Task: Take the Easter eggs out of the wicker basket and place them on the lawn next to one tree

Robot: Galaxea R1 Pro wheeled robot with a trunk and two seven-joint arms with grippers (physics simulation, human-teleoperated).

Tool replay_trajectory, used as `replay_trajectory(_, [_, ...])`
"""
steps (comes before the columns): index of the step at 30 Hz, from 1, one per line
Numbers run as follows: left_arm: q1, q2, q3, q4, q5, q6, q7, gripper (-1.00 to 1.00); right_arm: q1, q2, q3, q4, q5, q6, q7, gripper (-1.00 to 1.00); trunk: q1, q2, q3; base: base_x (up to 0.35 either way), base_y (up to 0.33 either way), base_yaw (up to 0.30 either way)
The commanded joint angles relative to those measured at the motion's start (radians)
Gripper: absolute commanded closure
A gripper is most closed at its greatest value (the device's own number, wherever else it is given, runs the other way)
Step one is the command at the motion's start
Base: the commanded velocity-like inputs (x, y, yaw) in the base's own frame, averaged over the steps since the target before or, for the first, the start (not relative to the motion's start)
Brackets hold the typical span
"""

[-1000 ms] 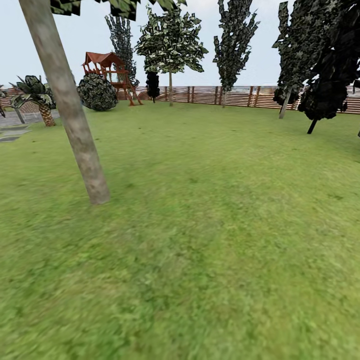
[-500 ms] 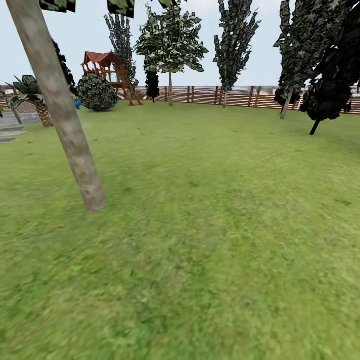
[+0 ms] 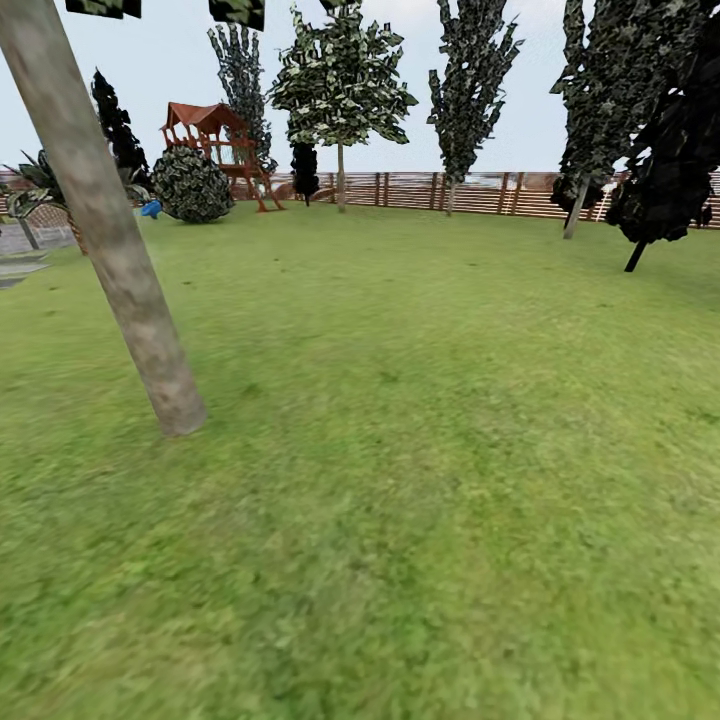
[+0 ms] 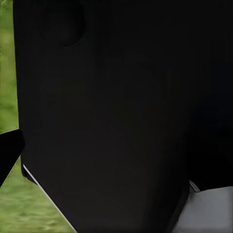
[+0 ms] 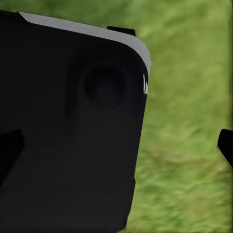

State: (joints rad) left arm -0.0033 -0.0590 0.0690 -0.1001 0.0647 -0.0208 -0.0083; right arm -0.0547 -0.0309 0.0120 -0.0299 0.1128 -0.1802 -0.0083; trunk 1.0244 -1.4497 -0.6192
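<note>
The Easter eggs and the wicker basket are out of view. The lawn (image 3: 420, 450) spreads wide and flat ahead of me in the garden. A tree with a smooth, pale grey-beige trunk (image 3: 110, 250) leans up at the near left, its base meeting the grass at about arm's distance further on. In the right wrist view my right gripper (image 5: 116, 148) stands open, its dark fingertips (image 5: 225, 148) far apart over grass and my own black body, with nothing between them. In the left wrist view one dark fingertip (image 4: 7, 154) shows beside my black body (image 4: 116, 107); the other is lost against it.
A brown slat fence (image 3: 480, 192) closes the far end. A wooden playset (image 3: 215, 135) and a round bush (image 3: 192, 185) stand at the back left, with a palm (image 3: 40, 180) beside them. Another pale-trunked tree (image 3: 341, 100) stands far back, dark trees (image 3: 660, 150) at the right.
The whole head view has shifted: the near trunk sits further left and lower in the picture, so the camera has moved. No object on the lawn has moved.
</note>
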Motion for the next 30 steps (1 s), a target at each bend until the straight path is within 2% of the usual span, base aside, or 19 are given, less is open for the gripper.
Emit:
replay_trajectory(1, [-0.001,-0.001,0.006,0.0,0.007,-0.002,-0.001,-1.0,-0.001,0.0,0.0,0.001,0.008,-0.003,-0.001,-1.0,0.001,0.0,-0.001,0.338,0.0,0.0])
replay_trajectory(30, [-0.001,0.001,0.006,0.0,0.007,-0.002,-0.001,-1.0,0.0,-0.001,0.0,0.001,0.008,-0.002,-0.001,-1.0,0.001,0.0,-0.001,0.339,0.0,0.0])
